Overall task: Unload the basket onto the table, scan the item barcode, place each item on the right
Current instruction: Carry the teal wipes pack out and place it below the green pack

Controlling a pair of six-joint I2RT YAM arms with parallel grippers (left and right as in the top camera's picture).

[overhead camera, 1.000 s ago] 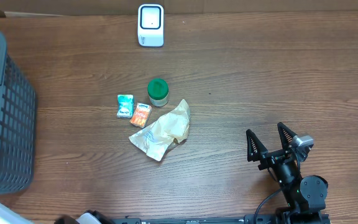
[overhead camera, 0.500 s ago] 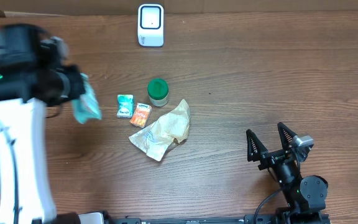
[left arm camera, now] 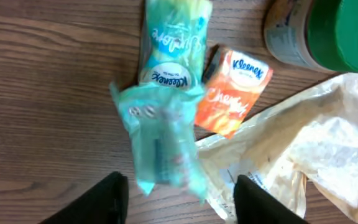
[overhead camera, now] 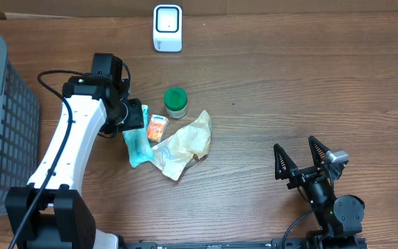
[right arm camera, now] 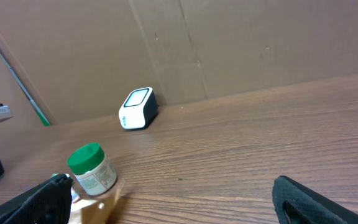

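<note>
Brown wooden tabletop [overhead camera: 268, 83] fills my overhead view. My left gripper [left arm camera: 180, 182] stands released, jaws apart, with the blurred teal plastic packet [left arm camera: 160, 140] unpinched between them, left of centre. It overlaps a teal tissue pack [left arm camera: 173, 43] beside an orange tissue pack [left arm camera: 232, 93]. My right gripper [overhead camera: 295, 144] gapes wide at lower right. A white barcode scanner [overhead camera: 167, 28] sits top centre.

On the wooden table [overhead camera: 289, 83], a white scanner [overhead camera: 167, 28] stands beyond the green-lidded jar [overhead camera: 175, 102]. An orange Kleenex pack [overhead camera: 157, 128] and a crumpled paper bag [overhead camera: 182, 145] lie just before the jar, and a grey basket [overhead camera: 2, 117] is far to its left.
</note>
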